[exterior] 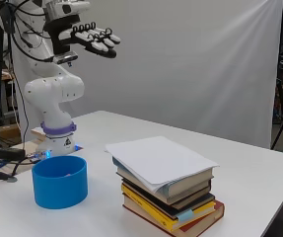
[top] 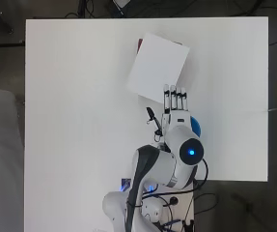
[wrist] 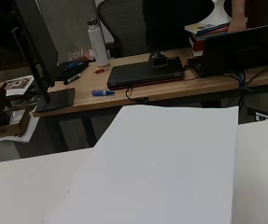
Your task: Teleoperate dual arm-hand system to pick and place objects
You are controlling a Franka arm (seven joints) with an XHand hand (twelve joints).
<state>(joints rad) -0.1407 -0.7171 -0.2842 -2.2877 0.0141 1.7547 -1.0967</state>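
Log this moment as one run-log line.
robot hand: open, raised, holding nothing | white sheet: atop book stack | blue bowl: on table, untouched

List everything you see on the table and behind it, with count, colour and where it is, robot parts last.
Table: one, white, under everything.
Stack of books: one stack, mixed covers, red at the bottom, near the table's far side from the arm's base.
Paper: white sheets, lying on top of the stack of books.
Bowl: one, blue, on the table close to the arm's base, apart from the books.
Wooden desk: one, brown, in the room behind, carrying a closed laptop and a white bottle.
Robot arm: one, white.
Robot hand: one, black and white, fingers straight, holding nothing, high above the table.
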